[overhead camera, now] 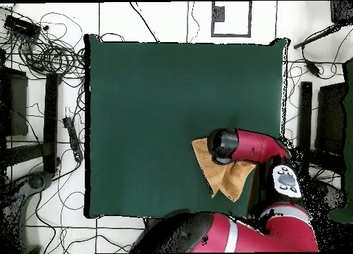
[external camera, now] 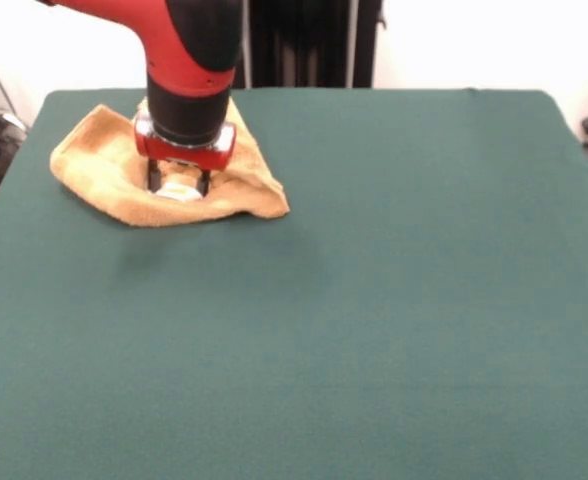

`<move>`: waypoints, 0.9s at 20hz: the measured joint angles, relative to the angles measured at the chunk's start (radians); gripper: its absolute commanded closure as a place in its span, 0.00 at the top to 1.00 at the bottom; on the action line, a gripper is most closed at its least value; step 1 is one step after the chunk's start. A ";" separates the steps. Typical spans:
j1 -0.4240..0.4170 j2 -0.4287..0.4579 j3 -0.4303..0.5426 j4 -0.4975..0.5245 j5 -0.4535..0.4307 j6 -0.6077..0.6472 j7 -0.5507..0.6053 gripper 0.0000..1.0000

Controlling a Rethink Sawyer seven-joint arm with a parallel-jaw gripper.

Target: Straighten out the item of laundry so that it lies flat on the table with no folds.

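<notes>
The orange-tan towel [external camera: 99, 165] lies crumpled with folds at the far left of the green table [external camera: 374, 300], near the robot's side. My gripper [external camera: 180, 186] points straight down onto the towel's middle. Its two dark fingers [external camera: 154, 180] stand apart, down in the cloth, with a raised bit of towel and the white label [external camera: 181, 192] between them. In the overhead view the towel [overhead camera: 224, 179] sits near the table's [overhead camera: 172, 92] bottom right, partly hidden under the arm, whose wrist [overhead camera: 222, 144] covers the gripper.
The red and black arm [overhead camera: 258, 148] reaches over the table's edge from the base. Cables and stands [overhead camera: 48, 58] lie on the floor around the table.
</notes>
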State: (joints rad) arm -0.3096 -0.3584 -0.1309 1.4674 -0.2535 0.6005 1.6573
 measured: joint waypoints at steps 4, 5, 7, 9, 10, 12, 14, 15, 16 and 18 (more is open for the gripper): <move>0.025 0.024 -0.001 -0.067 0.002 0.055 0.000 1.00; 0.032 0.032 -0.001 -0.092 0.004 0.078 0.000 1.00; 0.037 0.039 -0.001 -0.113 0.006 0.095 0.000 1.00; 0.044 0.054 -0.001 -0.153 0.010 0.121 0.000 1.00; 0.046 0.059 -0.001 -0.167 0.011 0.133 0.000 1.00; 0.048 0.067 0.001 -0.194 0.014 0.151 0.000 1.00; 0.048 0.076 0.005 -0.218 0.017 0.162 0.000 1.00; 0.048 0.077 0.006 -0.224 0.017 0.164 0.000 1.00; 0.048 0.079 0.007 -0.232 0.017 0.165 0.000 1.00; 0.048 0.082 0.011 -0.248 0.017 0.165 0.000 1.00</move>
State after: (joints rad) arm -0.2619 -0.2759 -0.1197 1.2192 -0.2363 0.7652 1.6573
